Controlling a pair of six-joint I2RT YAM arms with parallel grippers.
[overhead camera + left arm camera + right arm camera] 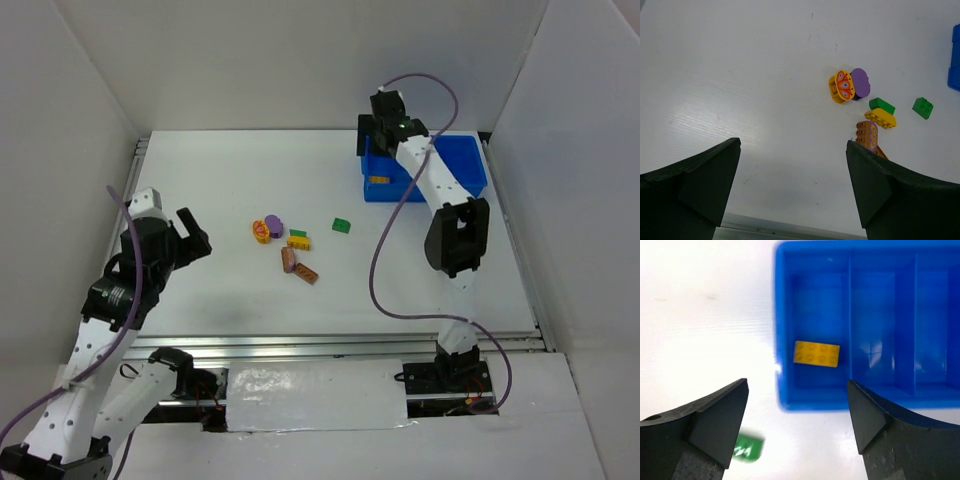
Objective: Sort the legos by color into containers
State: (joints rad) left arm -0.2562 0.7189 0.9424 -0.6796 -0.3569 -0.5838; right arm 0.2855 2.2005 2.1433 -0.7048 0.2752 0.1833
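A yellow lego (816, 353) lies flat in the leftmost compartment of the blue tray of containers (782, 330). My right gripper (797, 382) hangs open above that end of the tray (465, 160) and holds nothing. On the white table lie a green square lego (342, 226), a purple round one (267, 229), a yellow and green pair (298, 239) and two brown-orange ones (289, 260). My left gripper (190, 235) is open and empty, left of this cluster. In the left wrist view the brown lego (867, 134) sits just beyond my right fingertip (860, 165).
White walls enclose the table on three sides. A metal rail (340, 345) runs along the near edge in front of the arm bases. The right arm's purple cable (378, 260) loops over the table between the loose bricks and the tray.
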